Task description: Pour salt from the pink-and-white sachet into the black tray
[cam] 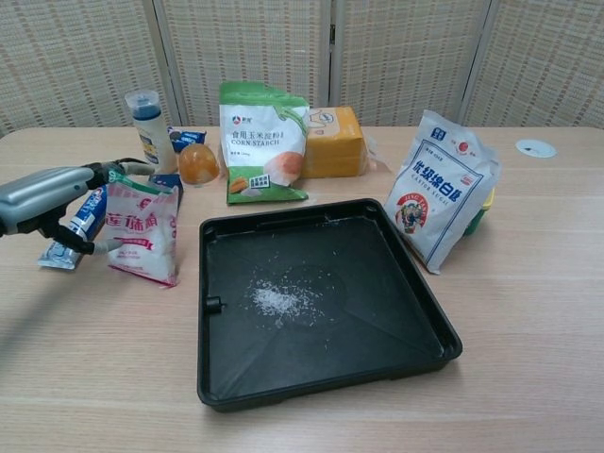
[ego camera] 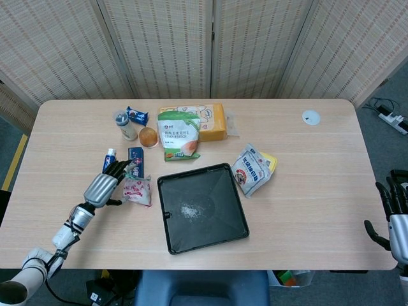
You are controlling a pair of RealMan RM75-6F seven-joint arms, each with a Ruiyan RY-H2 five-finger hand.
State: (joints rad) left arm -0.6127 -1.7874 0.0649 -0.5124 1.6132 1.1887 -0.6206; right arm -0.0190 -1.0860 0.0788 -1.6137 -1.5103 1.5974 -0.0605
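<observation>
Table point(ego camera: 306, 191): light wood, carrying everything here; a folding screen stands behind it at 12 o'clock.
Black tray point(ego camera: 224, 224) point(cam: 406, 311): flat on the table near the front edge, a small scatter of white salt point(ego camera: 189, 209) point(cam: 276, 301) left of its middle.
Corn starch bag point(ego camera: 178, 134) point(cam: 263, 142): green and white, at 12 o'clock from the tray, with a yellow box point(ego camera: 215, 121) point(cam: 332, 141) just behind it.
Sugar bag point(ego camera: 250, 169) point(cam: 442, 202): white and blue, at 2 o'clock from the tray, close to its corner.
Pink-and-white sachet point(ego camera: 137, 190) point(cam: 141, 231): on the table at 9 o'clock from the tray, just outside its left wall, leaning toward the back (green strip along its top edge).
Left robot hand point(ego camera: 102, 187) point(cam: 38, 193): at 9 o'clock from the sachet, fingers spread; the fingertips reach its top and left edge, and I cannot tell whether they grip it.
Right robot hand point(ego camera: 392, 213): off the table's right edge at 3 o'clock, fingers apart and pointing up, holding nothing.
Toothpaste tube point(ego camera: 108, 158) point(cam: 83, 222): blue and white, partly under the left robot hand.
Small bottle point(ego camera: 125, 125) point(cam: 147, 119): upright at the back left, beside an orange jelly cup point(ego camera: 148, 136) point(cam: 197, 163).
</observation>
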